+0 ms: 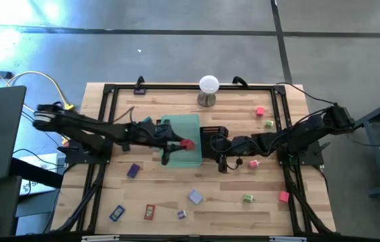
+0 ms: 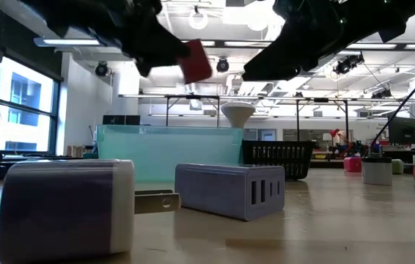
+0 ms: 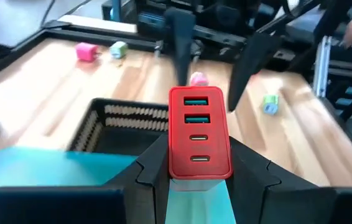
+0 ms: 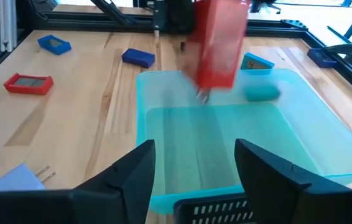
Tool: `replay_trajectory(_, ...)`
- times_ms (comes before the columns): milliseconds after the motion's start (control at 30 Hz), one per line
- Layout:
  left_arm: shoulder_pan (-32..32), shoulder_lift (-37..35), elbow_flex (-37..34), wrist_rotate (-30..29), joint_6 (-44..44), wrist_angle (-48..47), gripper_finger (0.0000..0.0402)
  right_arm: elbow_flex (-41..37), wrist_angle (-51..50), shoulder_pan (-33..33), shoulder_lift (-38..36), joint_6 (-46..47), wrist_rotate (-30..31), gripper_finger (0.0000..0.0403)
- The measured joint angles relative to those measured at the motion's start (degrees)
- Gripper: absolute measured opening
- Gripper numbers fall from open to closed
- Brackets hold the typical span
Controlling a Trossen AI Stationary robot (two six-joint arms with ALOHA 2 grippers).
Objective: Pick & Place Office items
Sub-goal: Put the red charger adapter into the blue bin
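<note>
A red charger block (image 3: 199, 140) with several ports hangs in the air over the translucent green tray (image 1: 188, 124), with my left gripper (image 3: 198, 171) shut on it. In the low view the block (image 2: 194, 60) shows tilted, high above the table. My right gripper (image 4: 194, 168) stands open with nothing between its fingers, by the black mesh tray (image 1: 213, 131). It faces the green tray and the block. A small teal item (image 4: 263, 93) lies just left of the green tray. Other office items lie scattered on the wooden table. My left gripper pinches the red block's two narrow sides (image 3: 173, 169) between its two fingers, at the end away from the top ports. The fingers come from the table's left, slanting a little downward. The block sticks out beyond the fingertips, lifted clear of both trays.
A white ball on a metal stand (image 1: 208, 87) is at the far middle. Loose items include pink (image 1: 260, 111) and green (image 1: 269, 124) at far right, purple (image 1: 133, 170), blue (image 1: 117, 213) and red (image 1: 149, 212) near the front. A lilac block (image 2: 229, 189) lies close to the low camera.
</note>
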Motion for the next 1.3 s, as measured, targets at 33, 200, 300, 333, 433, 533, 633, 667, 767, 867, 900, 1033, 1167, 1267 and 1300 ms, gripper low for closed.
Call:
replay_trajectory(33, 0.52, -1.31, 0.63, -1.16, -0.14, -3.52, 0.0109, 0.00, 0.02, -0.01, 0.00, -0.02, 0.01, 0.0207)
replay_trajectory(200, 5.32, -2.33, 8.41, -6.94, -3.52, -27.77, 0.0109, -0.02, 0.63, -0.02, 0.00, -1.79, 0.27, 0.0207)
replay_trajectory(300, 9.30, 0.85, 14.82, -6.90, -1.83, -37.37, 0.0109, -0.02, 1.11, -0.02, 0.00, -3.00, 0.25, 0.0207)
replay_trajectory(333, 10.61, 2.18, 17.02, -6.54, -0.96, -40.21, 0.0109, -0.02, 1.10, -0.02, 0.00, -3.07, 0.25, 0.0207)
replay_trajectory(433, 14.68, 5.91, 22.49, -1.43, 0.73, -46.79, 0.0109, -0.04, 1.09, -0.07, 0.00, -3.10, 0.23, 0.0206)
replay_trajectory(533, 17.06, 9.86, 26.12, 1.92, 1.62, -48.68, 0.0109, -0.04, 1.05, -0.07, 0.00, -3.05, 0.23, 0.0206)
replay_trajectory(633, 17.68, 15.19, 28.93, 1.80, 3.48, -49.85, 0.0109, -0.04, 1.05, -0.07, 0.00, -3.04, 0.25, 0.0206)
replay_trajectory(667, 17.75, 17.18, 30.07, 1.75, 4.08, -51.24, 0.0109, -0.04, 1.05, -0.07, 0.00, -3.04, 0.25, 0.0206)
replay_trajectory(767, 17.78, 22.13, 33.66, 1.73, 4.46, -56.41, 0.0109, -0.04, 1.06, -0.07, 0.00, -3.02, 0.23, 0.0206)
replay_trajectory(867, 17.78, 25.15, 36.10, 0.16, 4.92, -58.42, 0.0109, -0.04, 1.01, -0.07, 0.00, -2.99, 0.23, 0.0206)
replay_trajectory(900, 17.78, 25.98, 36.69, -0.80, 5.45, -58.77, 0.0109, -0.04, 0.92, -0.07, 0.00, -2.97, 0.23, 0.0206)
replay_trajectory(1033, 18.20, 28.78, 38.47, -2.08, 6.73, -61.35, 0.0109, -0.04, 0.40, -0.07, 0.00, -2.58, 0.20, 0.0206)
replay_trajectory(1167, 19.24, 30.64, 38.67, -2.22, 7.50, -61.66, 0.0109, -0.04, 0.26, -0.07, 0.00, -2.56, 0.18, 0.0206)
replay_trajectory(1267, 19.89, 31.24, 38.67, -2.08, 7.53, -61.45, 0.0109, -0.04, 0.15, -0.07, 0.02, -2.54, 0.18, 0.0206)
replay_trajectory(1300, 20.14, 31.24, 38.67, -1.94, 7.52, -61.39, 0.0109, -0.04, 0.11, -0.07, 0.02, -2.54, 0.18, 0.0206)
